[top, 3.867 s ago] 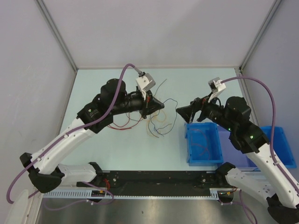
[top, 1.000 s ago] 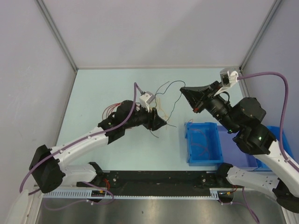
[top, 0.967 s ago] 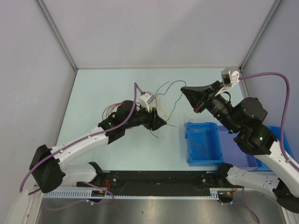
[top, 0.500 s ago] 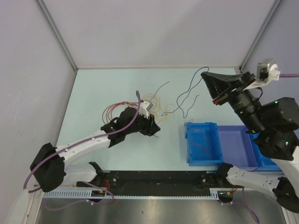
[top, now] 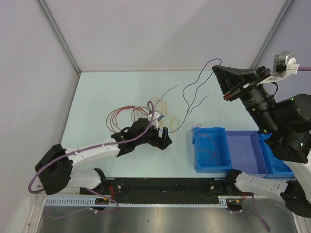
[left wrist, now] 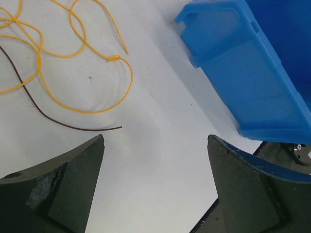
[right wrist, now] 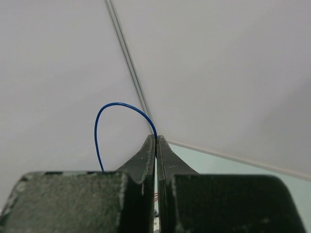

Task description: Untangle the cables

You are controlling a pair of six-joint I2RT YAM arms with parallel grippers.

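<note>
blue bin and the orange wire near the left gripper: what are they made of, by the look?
Blue bin: looks like moulded plastic with a smooth, semi-gloss finish. It has a uniform colour, a stepped rim and soft highlights.
Orange wire: probably thin wire in smooth plastic insulation. It is evenly coloured and lies in loose, springy curls. The core is not visible, so metal inside is only a guess.
</note>
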